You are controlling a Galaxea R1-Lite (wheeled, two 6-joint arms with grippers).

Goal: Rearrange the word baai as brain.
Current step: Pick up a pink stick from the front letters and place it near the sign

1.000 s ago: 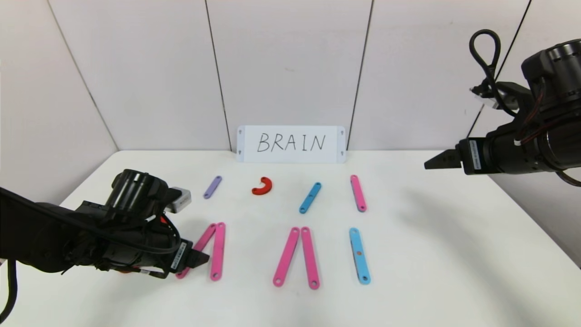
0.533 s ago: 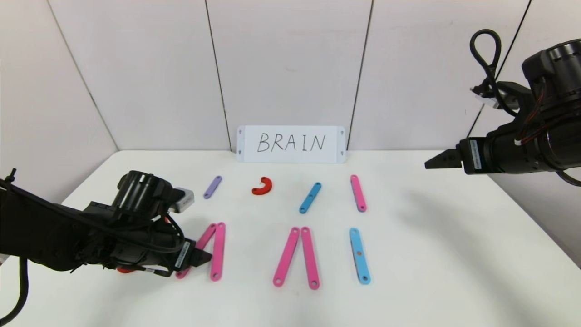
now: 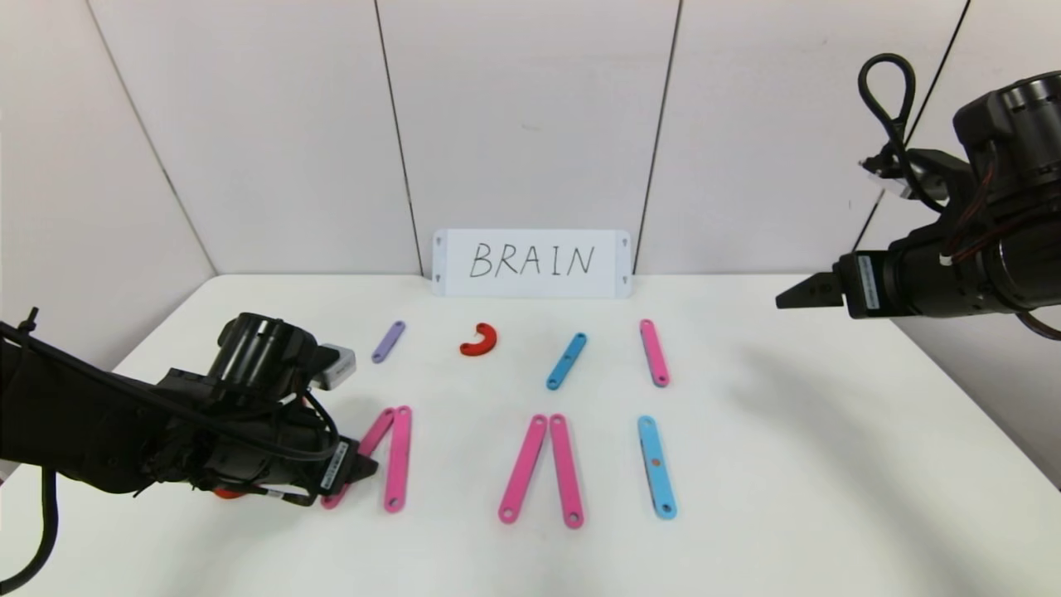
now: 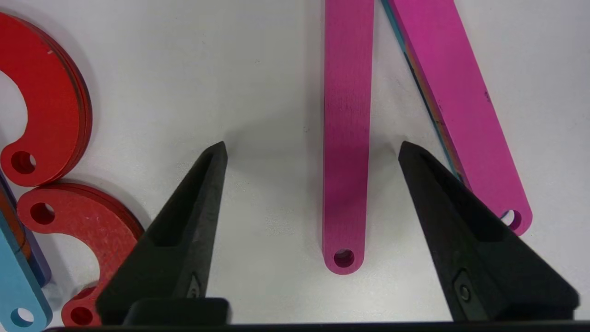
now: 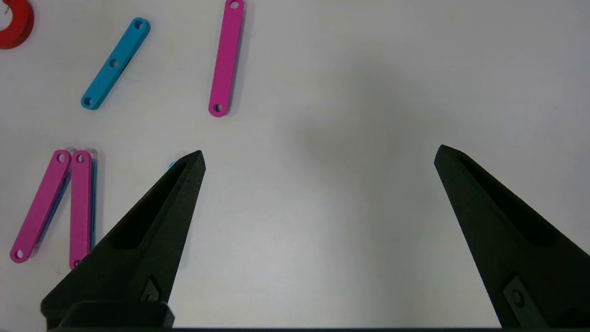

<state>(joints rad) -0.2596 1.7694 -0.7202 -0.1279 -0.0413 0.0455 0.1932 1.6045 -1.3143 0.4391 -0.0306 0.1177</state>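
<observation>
Two tools: the left tool (image 4: 312,152) is low over the desk (image 3: 787,464) at the first pink letter; the right tool (image 5: 318,157) hangs raised, well to the right of the white card (image 3: 531,263), idle.
Left tool state: tips apart, one on each side of the left pink strip (image 4: 346,138), not touching it on either side.
Right tool state: tips spread wide, nothing between them.
Strip in hand: it is the left leg of the first pink A (image 3: 388,456), which lies in front of the card and to its left; the right pink strip (image 4: 454,106) of that letter runs just beside the far tip.
Rest of the word: a second pink A (image 3: 543,470) sits in front of the card, a blue I (image 3: 656,467) to its right; red half rings (image 4: 55,120) and a blue strip (image 4: 18,286) of the B lie just left of the left tool, mostly hidden under the arm in the head view.
Spare pieces: nearer the card lie a purple strip (image 3: 388,341), a red half ring (image 3: 480,340), a blue strip (image 3: 567,361) and a pink strip (image 3: 654,352).
Likely step: gripping the left pink strip, probably to turn this A into the R.
Doing it well: centre the strip between the tips, close squarely across its narrow width near the holed end, and keep the far tip off the right pink strip so it is not dragged along.
Risk: the strip is thin and flat; tips not pressed to the desk may slide over it.
</observation>
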